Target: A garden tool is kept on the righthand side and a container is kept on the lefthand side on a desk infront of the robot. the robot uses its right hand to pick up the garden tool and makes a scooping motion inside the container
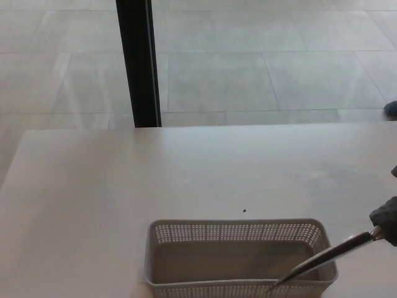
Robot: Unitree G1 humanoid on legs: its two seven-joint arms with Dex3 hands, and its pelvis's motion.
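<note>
In the head view, only a small part of the right hand shows, a dark shape at the picture's right edge, low down. It is clamped on the end of the garden tool; the fingers themselves are too cut off by the frame to tell apart, but the tool runs straight out of the hand and is plainly held by it. The left hand does not show anywhere.

From the hand, the tool slants down and away to the hand's left: first a short shiny metal neck just beside the hand, then a slim metal shaft or blade that narrows toward its tip. The shaft crosses over the near right corner of the container, and the tip reaches down to the basket's front rim, near the inside of the front wall. Whether the tip touches the basket floor cannot be told.

The container is a pale rectangular plastic basket with perforated walls, sitting to the left of the hand and slightly lower in the picture, on the light desk. Its inside looks bare apart from the tool.

Far beyond the hand, past the desk's back edge, lies a tiled floor, with a black upright post standing up and to the left. A tiny dark speck lies on the desk just behind the basket.
</note>
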